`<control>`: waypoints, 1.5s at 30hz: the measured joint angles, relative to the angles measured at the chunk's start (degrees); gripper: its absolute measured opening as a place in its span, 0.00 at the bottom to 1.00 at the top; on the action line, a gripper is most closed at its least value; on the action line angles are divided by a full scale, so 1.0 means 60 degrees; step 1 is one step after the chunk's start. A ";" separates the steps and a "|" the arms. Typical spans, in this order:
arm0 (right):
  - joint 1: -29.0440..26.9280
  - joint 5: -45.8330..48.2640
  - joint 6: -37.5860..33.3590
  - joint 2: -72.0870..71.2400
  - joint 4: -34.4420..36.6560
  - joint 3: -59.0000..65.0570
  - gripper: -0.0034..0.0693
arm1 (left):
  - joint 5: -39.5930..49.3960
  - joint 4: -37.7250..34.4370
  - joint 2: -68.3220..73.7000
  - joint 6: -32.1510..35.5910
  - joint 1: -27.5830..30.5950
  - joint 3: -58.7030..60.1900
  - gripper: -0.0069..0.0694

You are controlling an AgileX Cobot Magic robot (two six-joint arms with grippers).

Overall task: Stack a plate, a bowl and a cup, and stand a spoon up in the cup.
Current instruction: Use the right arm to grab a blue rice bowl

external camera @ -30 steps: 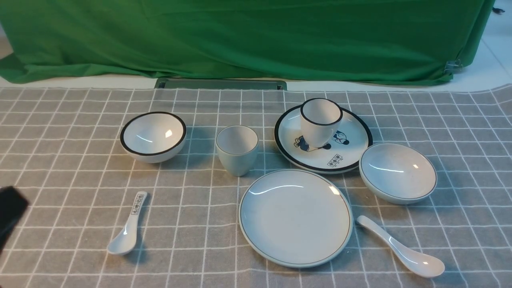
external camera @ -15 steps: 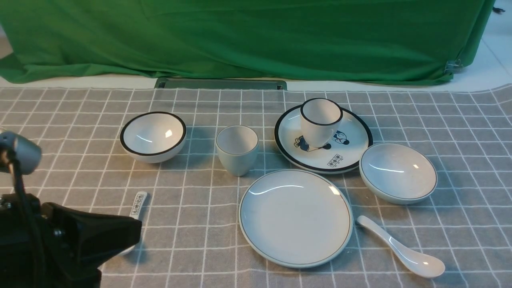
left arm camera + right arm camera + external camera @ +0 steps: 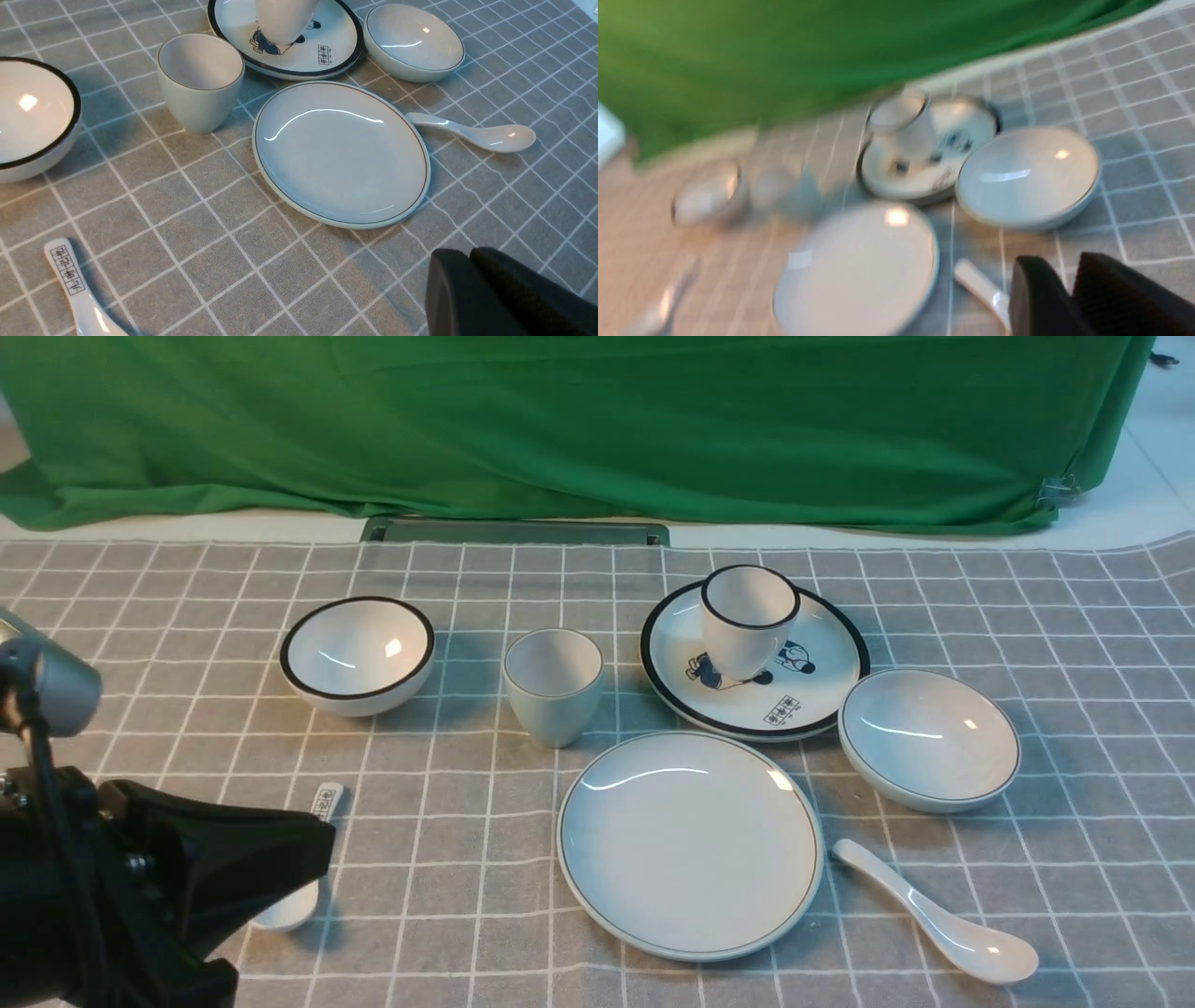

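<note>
**No bowl stacked yet: L jaws pressed together, R unclear**

We see the plate flat and bare on the checked cloth, close to the near edge, a bit R of centre. The bowl sits upright just beside it, twd the R edge and slightly farther back. The spoon lies by the near edge, R of the plate, handle tip just beside the plate rim; touching or not, we can't tell. The cup stands upright nr mid-surface, apart from the plate.

Behind the plate are a cartoon plate w/ a black-rimmed cup on it. A black-rimmed bowl sits L of the cup.

The left gripper is at the near-L corner, empty, pads together, hiding part of the marked spoon. The right gripper shows only in its blurred wrist view, so we can't tell its jaw state.
</note>
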 joint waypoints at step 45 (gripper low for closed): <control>0.1926 0.2885 -0.4740 1.5675 -0.3515 -0.9203 0.44 | 0.0662 -0.0937 -0.0929 0.1472 0.0000 0.0000 0.11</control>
